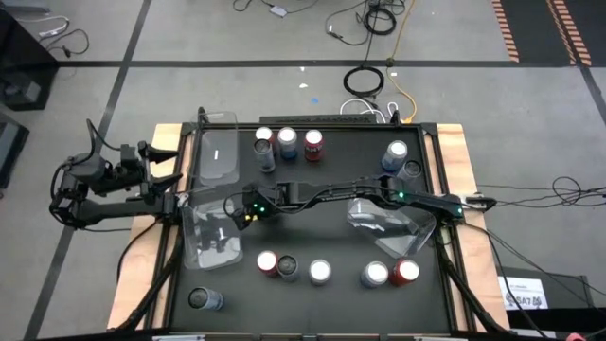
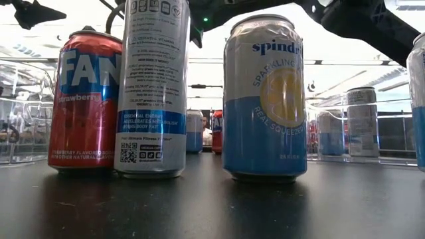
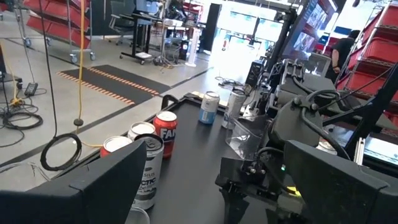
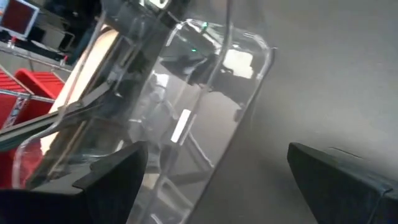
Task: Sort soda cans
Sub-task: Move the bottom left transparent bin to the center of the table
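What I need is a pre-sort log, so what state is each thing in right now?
soda cans: upright on the table, none seen inside a bin
clear bins: no cans visible in them
left gripper: jaws open, holding nothing
right gripper: jaws open, holding nothing, facing a clear bin

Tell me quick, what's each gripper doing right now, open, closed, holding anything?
Left gripper: open, holding nothing, over the left edge of the table.
Right gripper: open, holding nothing, facing a clear plastic bin.
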Controlling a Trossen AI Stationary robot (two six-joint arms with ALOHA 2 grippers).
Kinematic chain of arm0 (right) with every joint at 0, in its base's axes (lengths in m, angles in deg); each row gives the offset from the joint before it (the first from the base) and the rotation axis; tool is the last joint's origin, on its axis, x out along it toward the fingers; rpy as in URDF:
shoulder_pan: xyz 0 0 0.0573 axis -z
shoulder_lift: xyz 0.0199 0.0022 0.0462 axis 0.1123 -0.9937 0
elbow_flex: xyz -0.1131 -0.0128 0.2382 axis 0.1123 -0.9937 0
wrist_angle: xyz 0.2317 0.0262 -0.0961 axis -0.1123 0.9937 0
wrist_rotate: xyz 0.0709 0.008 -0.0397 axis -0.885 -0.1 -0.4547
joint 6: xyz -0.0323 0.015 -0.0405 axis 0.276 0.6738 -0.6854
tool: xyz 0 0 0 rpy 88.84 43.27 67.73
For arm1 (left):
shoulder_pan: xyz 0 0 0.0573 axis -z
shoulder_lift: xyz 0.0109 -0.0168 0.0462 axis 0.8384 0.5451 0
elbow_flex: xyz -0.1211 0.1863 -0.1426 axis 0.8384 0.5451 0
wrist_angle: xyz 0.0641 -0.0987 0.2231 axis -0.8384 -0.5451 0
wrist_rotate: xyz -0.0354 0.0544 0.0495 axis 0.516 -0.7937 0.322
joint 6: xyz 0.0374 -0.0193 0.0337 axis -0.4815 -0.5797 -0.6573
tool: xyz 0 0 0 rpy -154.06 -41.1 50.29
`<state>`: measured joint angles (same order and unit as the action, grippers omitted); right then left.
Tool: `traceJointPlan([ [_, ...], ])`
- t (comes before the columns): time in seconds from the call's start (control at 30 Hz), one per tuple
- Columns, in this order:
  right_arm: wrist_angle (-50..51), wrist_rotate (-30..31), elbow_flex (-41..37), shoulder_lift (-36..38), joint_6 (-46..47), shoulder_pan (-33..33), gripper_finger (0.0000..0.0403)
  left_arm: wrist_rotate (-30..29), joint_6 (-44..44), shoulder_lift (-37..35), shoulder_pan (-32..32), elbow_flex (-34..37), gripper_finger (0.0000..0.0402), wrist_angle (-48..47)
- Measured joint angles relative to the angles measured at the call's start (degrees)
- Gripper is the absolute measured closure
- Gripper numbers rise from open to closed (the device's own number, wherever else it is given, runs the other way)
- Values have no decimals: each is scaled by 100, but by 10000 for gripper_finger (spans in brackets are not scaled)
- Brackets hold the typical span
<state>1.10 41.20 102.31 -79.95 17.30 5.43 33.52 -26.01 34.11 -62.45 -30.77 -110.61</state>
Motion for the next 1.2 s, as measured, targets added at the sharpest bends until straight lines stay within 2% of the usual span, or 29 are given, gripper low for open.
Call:
traceJointPlan([
  [0.13,56,9,0,-37,-1,-9,23,0,20,0,-1,0,13,0],
  [0.33,-406,22,0,-98,-96,-61,23,0,16,0,0,0,13,0],
  [0.47,-278,48,2,-111,-180,-70,23,0,16,0,0,0,13,0],
  [0.6,-288,327,-2,-114,-439,-83,24,0,18,0,0,0,13,0],
  [1.2,-249,296,2,-284,-319,-173,31,2,34,-2,-1,0,13,0],
])
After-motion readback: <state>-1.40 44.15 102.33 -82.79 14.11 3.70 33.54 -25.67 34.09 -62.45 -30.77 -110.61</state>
